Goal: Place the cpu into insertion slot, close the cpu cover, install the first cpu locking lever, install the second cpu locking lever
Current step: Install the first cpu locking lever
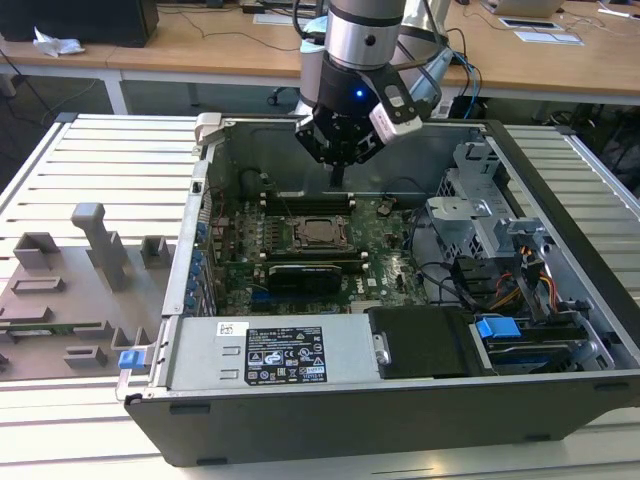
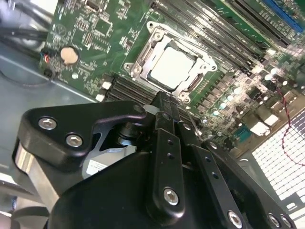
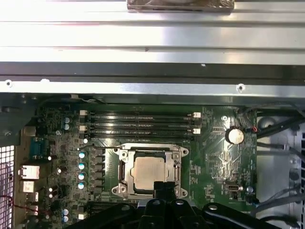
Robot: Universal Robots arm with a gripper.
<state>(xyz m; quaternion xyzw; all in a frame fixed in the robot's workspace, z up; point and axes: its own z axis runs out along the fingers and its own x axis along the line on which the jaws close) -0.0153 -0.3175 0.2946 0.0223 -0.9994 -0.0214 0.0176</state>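
The cpu point(image 3: 150, 172) already lies flat in the insertion slot point(image 3: 174, 177) on the green motherboard point(image 1: 385, 262), inside the open computer case point(image 1: 330, 425) that rests on the slatted surface point(image 1: 100, 160). The cpu cover point(image 3: 123, 167) looks folded down around it, its grey frame lying level with the board and the chip showing through the window, so I judge the first two steps done. Whether either locking lever is latched I cannot tell; the thin rods along the frame edges are too hard to make out.

The gripper point(image 1: 338, 172) hangs over the board at the far edge of the socket, its fingers pressed together into one narrow dark tip with nothing between them. In the second wrist view that tip point(image 2: 167, 102) points at the near edge of the frame.

The chip is a pale, dull silver-beige square with a matte top, sitting square in the frame.
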